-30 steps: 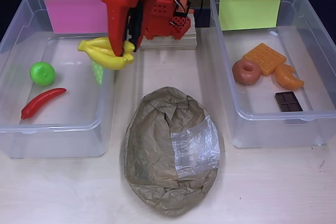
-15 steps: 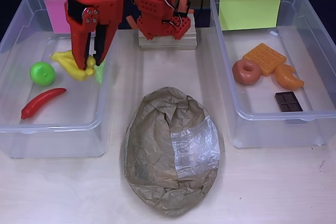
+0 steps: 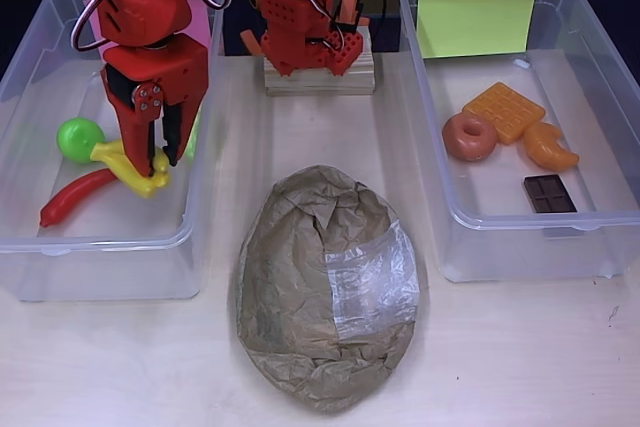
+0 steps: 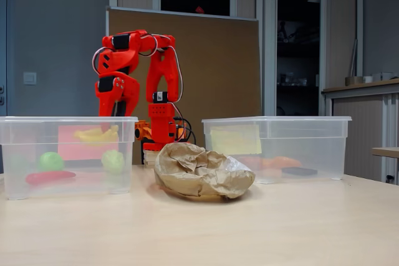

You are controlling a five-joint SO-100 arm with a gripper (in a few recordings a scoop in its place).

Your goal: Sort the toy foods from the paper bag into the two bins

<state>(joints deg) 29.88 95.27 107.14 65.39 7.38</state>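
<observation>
Yellow bananas point(image 3: 135, 169) sit pinched between the gripper point(image 3: 152, 159) jaws overhead; the fixed view shows them point(image 4: 96, 134) lifted above the bin point(image 4: 68, 154) floor.

The red arm hides part of the yellow bananas point(image 3: 135, 169) and the pink label point(image 3: 200, 29). The left bin point(image 3: 30, 247) is cut off at the overhead view's left edge.

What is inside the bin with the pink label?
The bin holds a green apple, a red chili and bananas gripped by the gripper. The arm covers part of the floor.
</observation>
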